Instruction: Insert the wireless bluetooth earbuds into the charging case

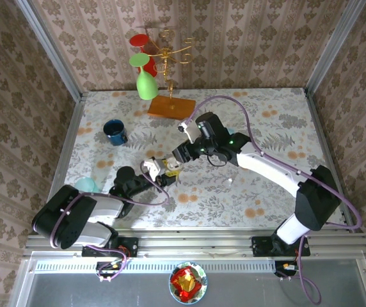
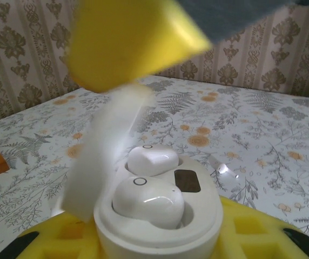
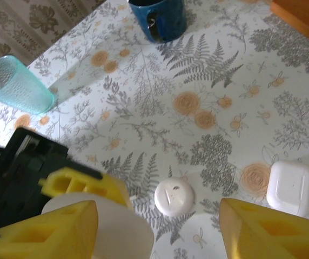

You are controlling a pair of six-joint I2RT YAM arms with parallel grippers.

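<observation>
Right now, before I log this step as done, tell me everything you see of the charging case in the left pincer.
The charging case is round, glossy white plastic, open, its lid tilted up on the left. Two white earbuds sit in its wells beside a small dark panel. It stands upright, clamped between the left pincer's yellow pads. A yellow pad of the right pincer is at the lid's top; contact is unclear.

Two earbuds (image 2: 149,159) were counted, both in the one open case (image 2: 160,237). Other cases came to two — one round case (image 3: 174,197), one square case (image 3: 290,186). There was one mug (image 1: 114,132) at ten o'clock, one tumbler (image 1: 87,184) at eight, one rack (image 1: 171,106) at twelve bearing two glasses (image 1: 146,82) — one red, one green. One bowl (image 1: 171,283) stood at six.
</observation>
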